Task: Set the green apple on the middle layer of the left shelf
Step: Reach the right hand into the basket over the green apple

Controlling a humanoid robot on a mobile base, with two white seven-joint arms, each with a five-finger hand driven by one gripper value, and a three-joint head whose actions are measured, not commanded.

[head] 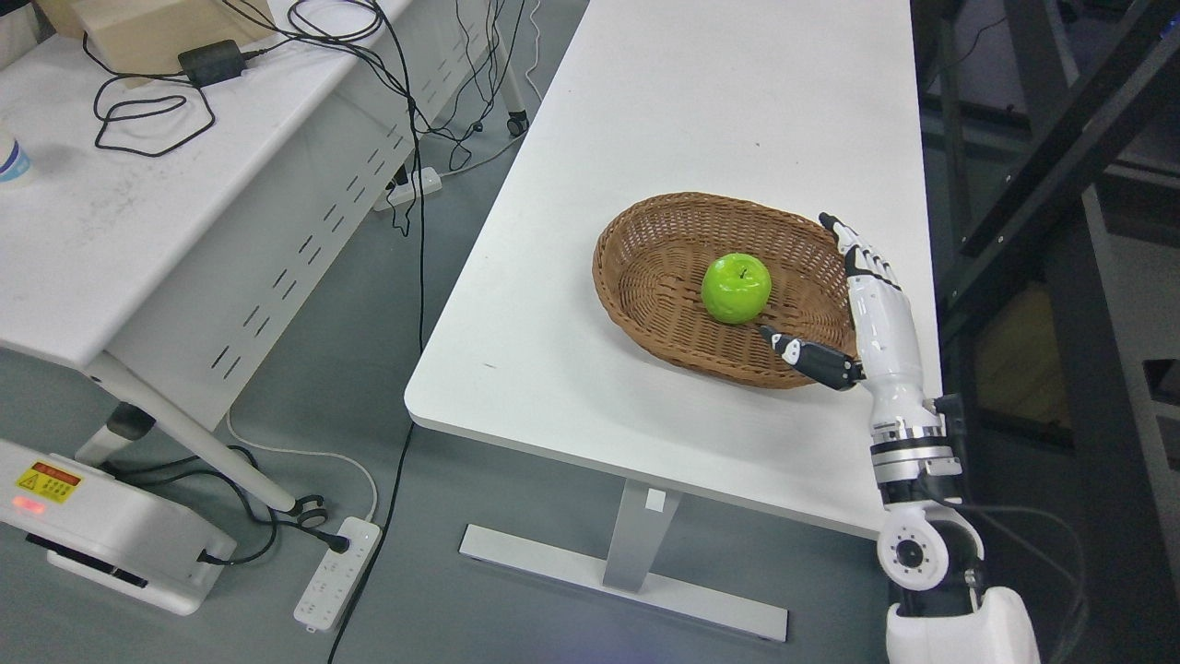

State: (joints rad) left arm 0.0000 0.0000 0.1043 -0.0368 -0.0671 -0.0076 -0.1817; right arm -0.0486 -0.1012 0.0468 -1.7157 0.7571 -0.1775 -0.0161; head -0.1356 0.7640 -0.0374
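White surface carries a wicker basket; the green apple sits near its middle. We judge it light, rigid and glossy, so slippery: wrap around its widest girth. Our right hand hangs over the basket's right rim, fingers spread wide, empty, thumb near the apple.

Unreadable yellow warning label on the white device on the floor.
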